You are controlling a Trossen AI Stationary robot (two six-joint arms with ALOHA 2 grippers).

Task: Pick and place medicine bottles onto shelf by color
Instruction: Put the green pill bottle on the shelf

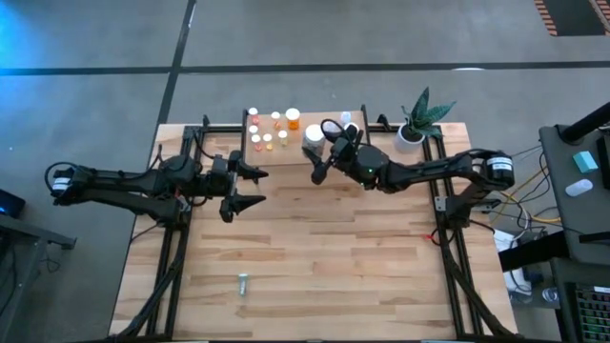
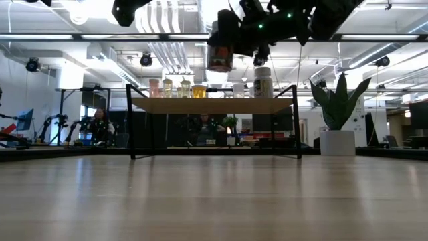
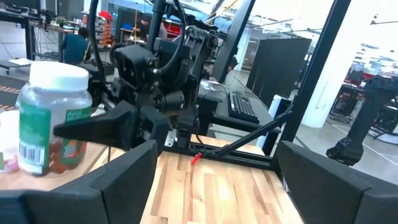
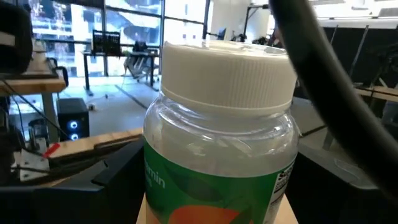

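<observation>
My right gripper (image 1: pixel 317 164) holds a clear, white-capped bottle (image 2: pixel 219 57) with a green label and orange contents, raised above the shelf (image 2: pixel 214 105). That bottle fills the right wrist view (image 4: pixel 217 137) and also shows in the left wrist view (image 3: pixel 53 118). Several small bottles (image 1: pixel 269 129) stand on the light-wood shelf (image 1: pixel 286 151) at the table's far side. One vial (image 1: pixel 243 282) lies on the table near the near edge. My left gripper (image 1: pixel 252 188) hovers open and empty by the shelf's near left corner. My right gripper pinches the bottle's body (image 4: pixel 163 182) between its two fingers, one on each side, below the white cap. The fingers (image 3: pixel 93 127) come in roughly level from the table's right. The bottle sits upright, lifted clear above the shelf.
A white pot with a green plant (image 1: pixel 412 133) stands right of the shelf. A white-capped bottle (image 2: pixel 263 82) stands on the shelf's right part. Black frame rails (image 1: pixel 181 238) run along both table sides. Bare tabletop (image 1: pixel 334 248) stretches across the middle. People sit in the room behind.
</observation>
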